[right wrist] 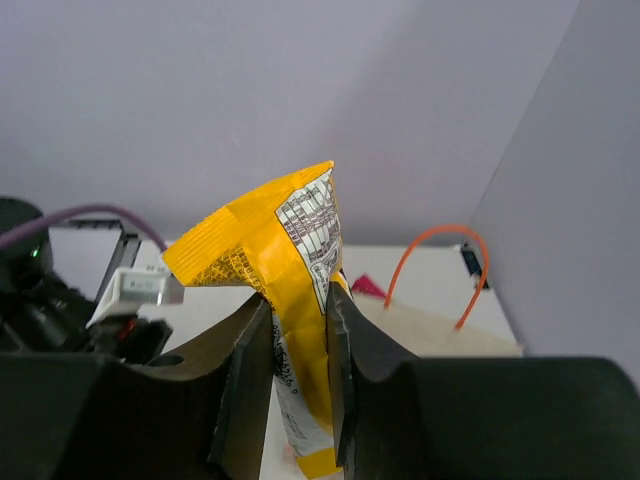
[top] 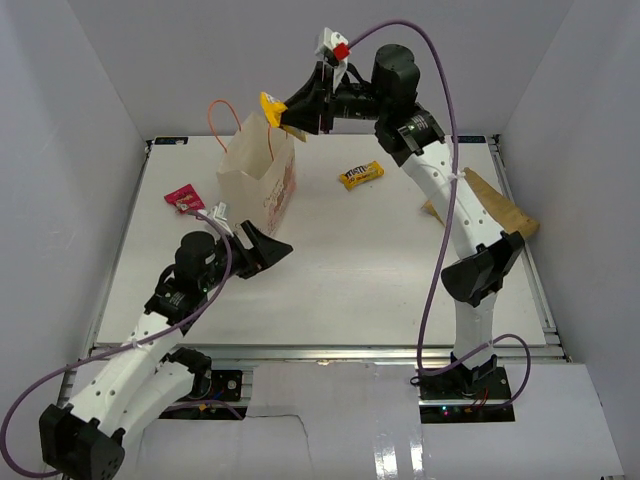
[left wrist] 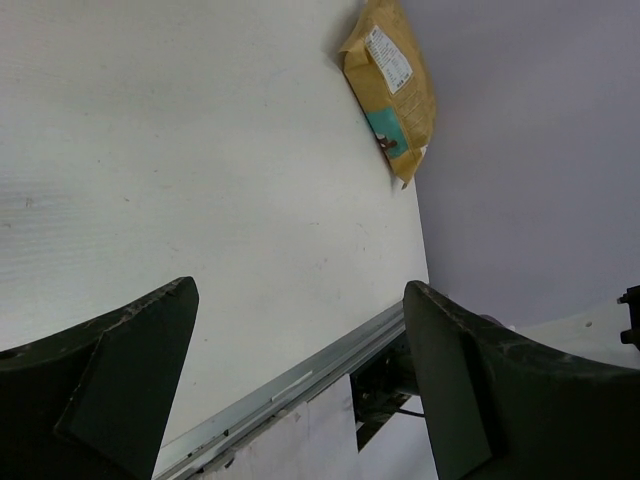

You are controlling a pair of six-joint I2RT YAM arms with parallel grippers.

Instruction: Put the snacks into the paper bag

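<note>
The cream paper bag (top: 262, 170) stands upright at the back left, orange loop handles up; its rim and a handle show in the right wrist view (right wrist: 440, 335). My right gripper (top: 290, 117) is shut on a yellow snack packet (top: 272, 107), held just above the bag's open top; in the right wrist view the packet (right wrist: 290, 270) sits pinched between the fingers. A pink-red packet (top: 184, 199) lies left of the bag. A yellow-brown bar (top: 361, 175) lies right of it. A tan-brown pouch (top: 497, 206) lies at the right edge, seen also in the left wrist view (left wrist: 390, 85). My left gripper (top: 270, 250) is open and empty, raised over the table in front of the bag.
White walls enclose the table on three sides. The metal rail (left wrist: 300, 385) runs along the table's near edge. My right arm's elbow (top: 485, 268) hangs over the right side of the table, next to the pouch.
</note>
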